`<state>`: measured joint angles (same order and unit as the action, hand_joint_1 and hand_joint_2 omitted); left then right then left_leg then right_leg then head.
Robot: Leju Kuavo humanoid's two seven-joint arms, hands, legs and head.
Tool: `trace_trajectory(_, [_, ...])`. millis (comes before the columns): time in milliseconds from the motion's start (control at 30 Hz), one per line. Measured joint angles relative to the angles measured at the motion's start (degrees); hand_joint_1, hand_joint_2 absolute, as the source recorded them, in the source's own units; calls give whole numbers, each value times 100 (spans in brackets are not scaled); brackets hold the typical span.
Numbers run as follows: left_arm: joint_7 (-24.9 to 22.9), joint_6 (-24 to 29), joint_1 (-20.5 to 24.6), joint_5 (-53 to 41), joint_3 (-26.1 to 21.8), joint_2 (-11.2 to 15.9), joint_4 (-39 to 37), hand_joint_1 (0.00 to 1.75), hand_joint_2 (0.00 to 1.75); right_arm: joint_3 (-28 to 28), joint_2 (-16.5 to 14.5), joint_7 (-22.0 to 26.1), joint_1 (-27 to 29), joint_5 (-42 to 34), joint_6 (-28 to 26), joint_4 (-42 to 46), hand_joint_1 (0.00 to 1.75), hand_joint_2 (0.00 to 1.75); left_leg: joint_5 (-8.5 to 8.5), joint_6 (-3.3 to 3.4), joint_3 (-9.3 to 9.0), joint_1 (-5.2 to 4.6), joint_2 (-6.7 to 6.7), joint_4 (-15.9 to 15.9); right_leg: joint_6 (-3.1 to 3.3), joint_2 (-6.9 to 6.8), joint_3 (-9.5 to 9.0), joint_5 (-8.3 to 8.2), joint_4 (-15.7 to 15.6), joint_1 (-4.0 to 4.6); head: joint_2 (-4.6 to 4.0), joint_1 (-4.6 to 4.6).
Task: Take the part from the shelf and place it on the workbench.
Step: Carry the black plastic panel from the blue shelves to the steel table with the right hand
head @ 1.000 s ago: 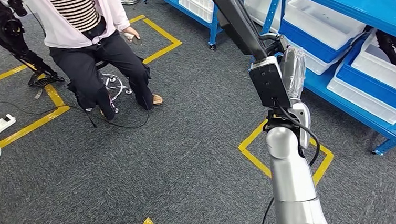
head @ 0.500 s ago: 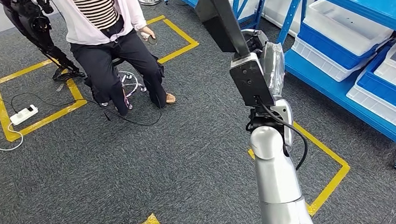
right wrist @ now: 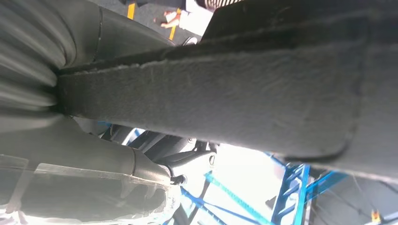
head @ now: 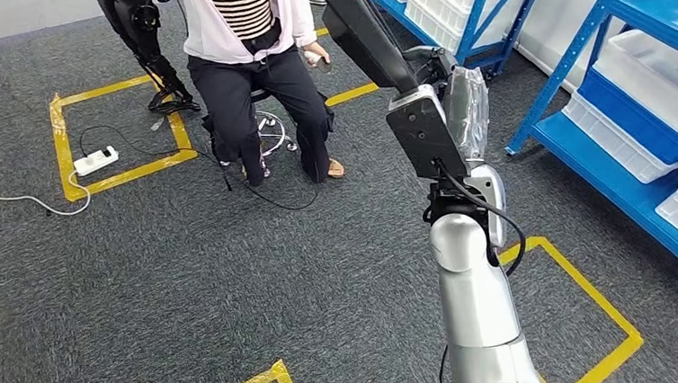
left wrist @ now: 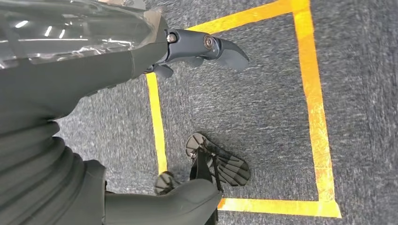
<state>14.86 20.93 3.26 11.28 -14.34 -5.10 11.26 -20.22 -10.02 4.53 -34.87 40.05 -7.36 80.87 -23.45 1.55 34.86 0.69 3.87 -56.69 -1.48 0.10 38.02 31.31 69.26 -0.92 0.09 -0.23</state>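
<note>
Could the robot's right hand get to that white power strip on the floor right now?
Probably not. The right robot hand is raised and grips the long black part, while the power strip lies on the carpet far to its left, past the seated person.

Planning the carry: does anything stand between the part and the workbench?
A seated person is just beyond the part in the right hand; a power strip and cables lie on the floor. Where the workbench is, I cannot tell.
</note>
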Motion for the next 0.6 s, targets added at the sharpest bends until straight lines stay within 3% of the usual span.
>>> trace_trajectory(33, [4,-24,-2,-1,-1,1,0,0,175,0,20,-1,6,2,-8,17,175,175,-5,-21,5,9,64,-16,-52,75,-191,-166,-417,-29,0,0])
trace_trajectory(100, [25,-95,-3,49,-8,11,0,0,175,1,57,-3,18,9,-33,63,175,175,-18,-87,38,11,174,-61,-67,185,-459,-380,-971,-52,0,2])
trace_trajectory(200, [104,-231,-29,312,-115,21,0,0,175,9,102,-28,66,27,-77,132,175,175,-11,-169,89,30,258,-74,29,138,-496,-436,-1045,-22,0,-1])
trace_trajectory(267, [150,-285,-41,438,-229,21,0,0,175,11,107,-52,80,58,-90,187,175,175,-117,-213,167,32,70,-231,97,69,-504,-452,-1059,-32,0,-25])
trace_trajectory(333, [180,-312,-31,414,-286,37,0,0,175,16,127,-71,103,100,-105,259,175,175,-444,-244,451,20,-237,-838,165,-19,-513,-450,-1067,-18,0,-69])
trace_trajectory(400, [195,-345,-21,332,-297,52,0,0,175,30,171,-97,188,137,-122,340,175,175,-749,-254,826,22,-356,-1597,211,-135,-514,-437,-1066,18,0,-89])
trace_trajectory(433, [197,-360,-22,301,-297,54,0,0,175,39,193,-115,244,155,-126,377,175,175,-775,-245,915,22,-369,-1767,221,-196,-516,-430,-1066,36,0,-90])
trace_trajectory(467, [197,-370,-24,279,-297,56,0,0,175,49,212,-131,293,172,-129,414,175,175,-693,-224,885,19,-378,-1704,229,-254,-518,-425,-1066,52,0,-90])
trace_trajectory(500, [197,-374,-24,267,-297,61,0,0,175,57,225,-144,325,186,-131,446,175,175,-534,-191,737,10,-404,-1421,235,-305,-522,-420,-1066,68,0,-89])
trace_trajectory(567, [197,-376,-16,251,-297,77,1,0,175,69,235,-154,343,197,-133,507,175,175,-221,-99,296,-50,-609,-617,237,-388,-532,-407,-1066,106,0,-88])
trace_trajectory(600, [197,-377,-6,248,-297,82,2,0,175,72,240,-156,342,198,-136,534,175,175,-143,-62,148,-86,-697,-337,230,-421,-533,-398,-1066,124,0,-82])
